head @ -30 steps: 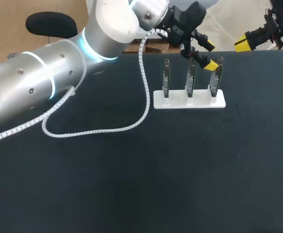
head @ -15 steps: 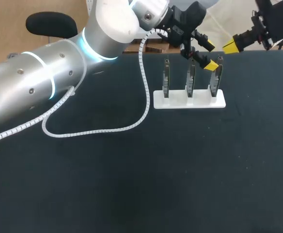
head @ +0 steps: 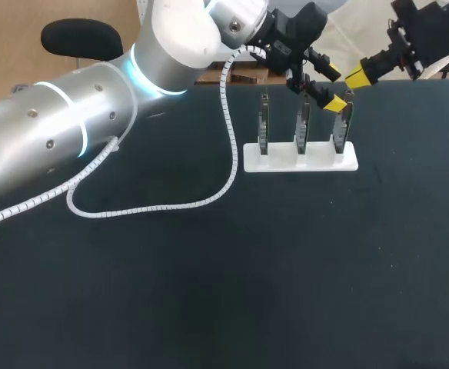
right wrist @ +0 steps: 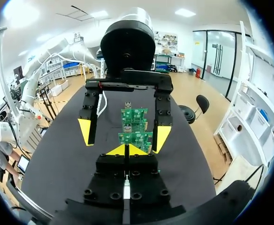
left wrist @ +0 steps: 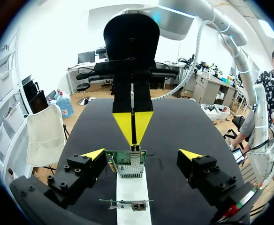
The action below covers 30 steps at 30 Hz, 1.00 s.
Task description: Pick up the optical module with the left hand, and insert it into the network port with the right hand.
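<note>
where the left gripper (head: 333, 87) flanks it, the board (head: 341, 127) stands (long axis vertical).

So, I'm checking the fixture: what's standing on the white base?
Three circuit boards stand upright in a row on the white base. The open left gripper hides part of the rightmost one.

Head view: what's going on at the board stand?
Both arms are at the white stand, which holds three upright circuit boards. The left gripper hangs open over the row near the right end, with a board between its fingers but not gripped. The right gripper comes in from the far right, shut, with its tips close above the boards. I can't tell whether it holds anything.
</note>
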Each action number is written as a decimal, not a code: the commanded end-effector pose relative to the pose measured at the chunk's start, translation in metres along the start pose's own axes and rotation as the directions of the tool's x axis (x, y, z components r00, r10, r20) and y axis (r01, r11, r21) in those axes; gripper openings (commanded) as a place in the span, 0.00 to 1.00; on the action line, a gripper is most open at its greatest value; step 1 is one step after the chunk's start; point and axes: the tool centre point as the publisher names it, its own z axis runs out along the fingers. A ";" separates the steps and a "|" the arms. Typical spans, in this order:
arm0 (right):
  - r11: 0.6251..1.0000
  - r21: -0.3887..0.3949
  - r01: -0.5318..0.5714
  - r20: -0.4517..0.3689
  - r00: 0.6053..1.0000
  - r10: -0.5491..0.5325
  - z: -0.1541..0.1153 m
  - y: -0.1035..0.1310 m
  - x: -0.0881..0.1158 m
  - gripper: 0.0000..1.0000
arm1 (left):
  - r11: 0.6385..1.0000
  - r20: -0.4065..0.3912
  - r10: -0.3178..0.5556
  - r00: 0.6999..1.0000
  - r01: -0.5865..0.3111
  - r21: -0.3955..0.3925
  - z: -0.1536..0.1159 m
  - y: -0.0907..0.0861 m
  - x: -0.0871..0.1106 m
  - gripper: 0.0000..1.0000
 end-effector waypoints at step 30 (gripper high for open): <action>0.999 -0.018 -0.049 -0.020 0.999 0.049 0.008 0.003 0.017 0.00 | 1.000 0.000 0.002 1.000 -0.002 -0.003 -0.001 -0.002 0.001 1.00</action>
